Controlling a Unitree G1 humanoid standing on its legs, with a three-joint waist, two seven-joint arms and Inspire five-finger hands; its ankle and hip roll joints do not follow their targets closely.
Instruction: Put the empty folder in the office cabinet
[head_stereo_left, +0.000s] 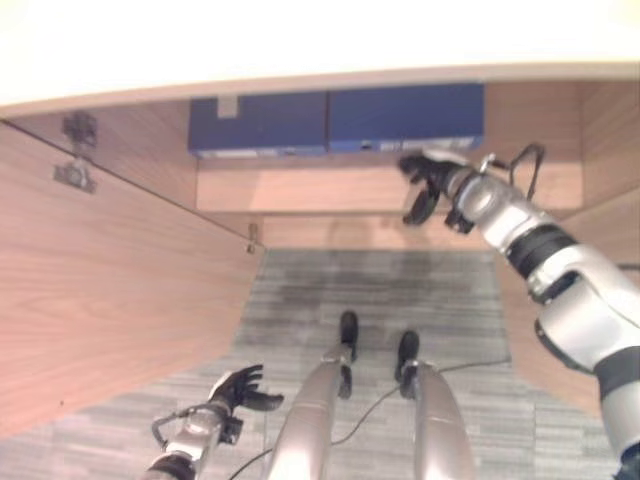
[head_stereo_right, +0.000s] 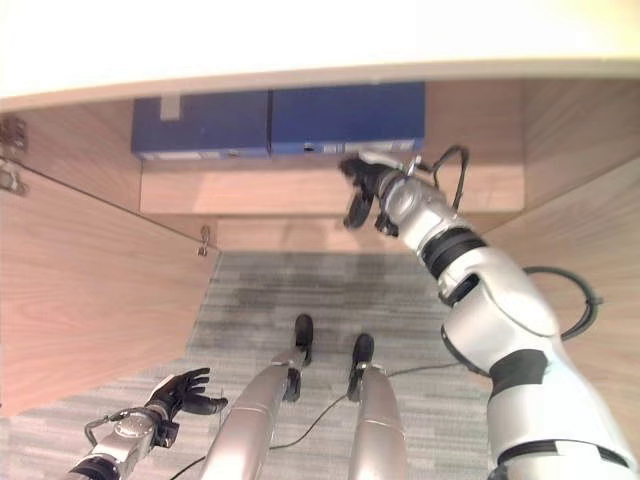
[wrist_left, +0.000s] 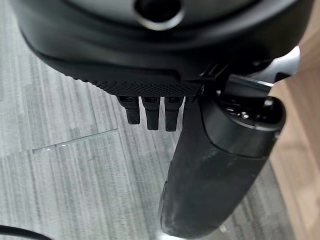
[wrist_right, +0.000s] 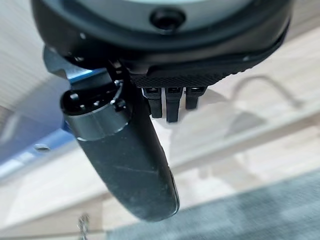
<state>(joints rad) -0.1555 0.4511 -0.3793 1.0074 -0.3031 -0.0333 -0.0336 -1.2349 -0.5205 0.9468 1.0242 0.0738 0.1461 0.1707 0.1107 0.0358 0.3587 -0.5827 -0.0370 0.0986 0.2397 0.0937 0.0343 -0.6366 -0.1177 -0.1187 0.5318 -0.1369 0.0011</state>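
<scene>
Inside the cabinet (head_stereo_left: 120, 300), two blue folders (head_stereo_left: 405, 117) were seen on the shelf (head_stereo_left: 300, 187); the right robot hand (head_stereo_left: 432, 183) was held open, empty, just below them. The left robot hand (head_stereo_left: 238, 390) was spread, holding nothing, over the carpet (head_stereo_left: 370, 290).

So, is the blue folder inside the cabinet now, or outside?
Inside. The blue folder lies on the cabinet shelf beside another blue folder; the right hand is empty.

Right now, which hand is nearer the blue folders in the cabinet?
Right. The right hand is raised to the cabinet shelf, just below the blue folders, holding nothing. The left hand hangs low over the carpet, far from them, fingers relaxed.
</scene>
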